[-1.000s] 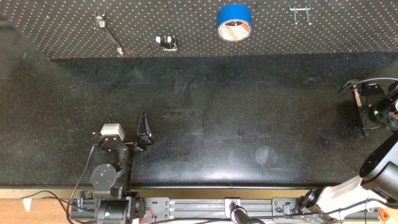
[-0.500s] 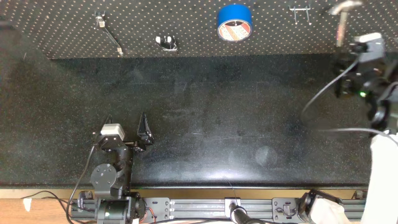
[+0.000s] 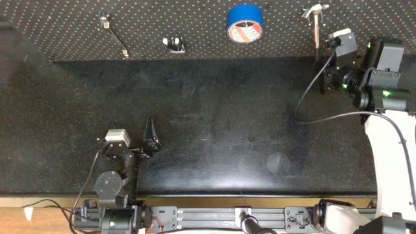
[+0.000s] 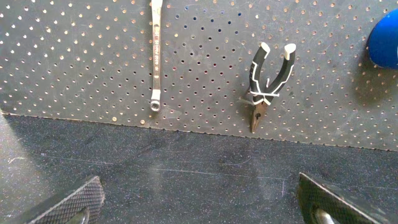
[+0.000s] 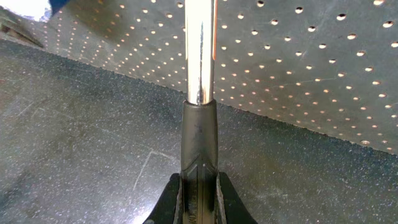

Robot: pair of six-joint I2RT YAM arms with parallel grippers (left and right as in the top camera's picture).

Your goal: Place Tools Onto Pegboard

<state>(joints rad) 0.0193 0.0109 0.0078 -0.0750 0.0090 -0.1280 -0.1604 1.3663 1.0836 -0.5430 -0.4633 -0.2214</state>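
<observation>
Overhead, hammer (image 3: 316,23) head by pegboard (image 3: 195,26); close-up, right end effector (image 5: 199,190) clamps handle.

A black, finely speckled worktop (image 3: 227,117) carries the scene. Its surface has some light scratches and one faint round mark near the front. Along its far edge it meets a dark pegboard (image 3: 195,19), full of small holes in regular rows. On the pegboard hang a thin metal wrench (image 3: 116,36) at the left, black pliers (image 3: 174,44) with the nose pointing down beside it, and a roll of blue tape (image 3: 245,24) further right.
</observation>
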